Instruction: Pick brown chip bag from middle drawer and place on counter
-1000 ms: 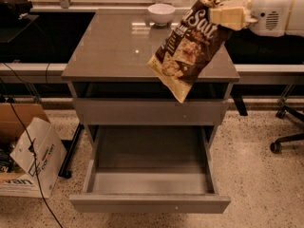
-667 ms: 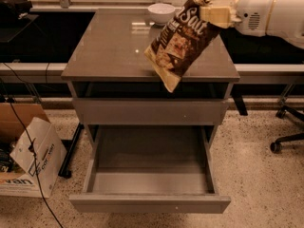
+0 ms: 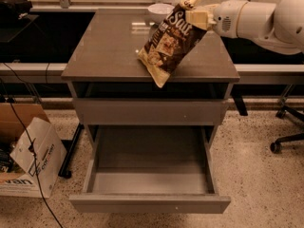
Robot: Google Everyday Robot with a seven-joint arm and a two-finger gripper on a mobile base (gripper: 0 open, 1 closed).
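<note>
The brown chip bag (image 3: 172,41) hangs tilted from my gripper (image 3: 195,14), which is opening at its cream top end. The bag's lower corner reaches over the front middle part of the counter (image 3: 109,46), just at its front edge. My white arm comes in from the right. The middle drawer (image 3: 149,167) stands pulled wide open below, with its grey floor bare.
A small white bowl (image 3: 160,9) sits at the back of the counter behind the bag. A shut drawer face (image 3: 149,111) lies under the counter. Cardboard boxes (image 3: 28,158) and a cable are on the floor at left. An office chair base (image 3: 287,139) is at right.
My gripper has carried the chip bag left and farther over the counter. The bag hangs lower toward the countertop than before.
</note>
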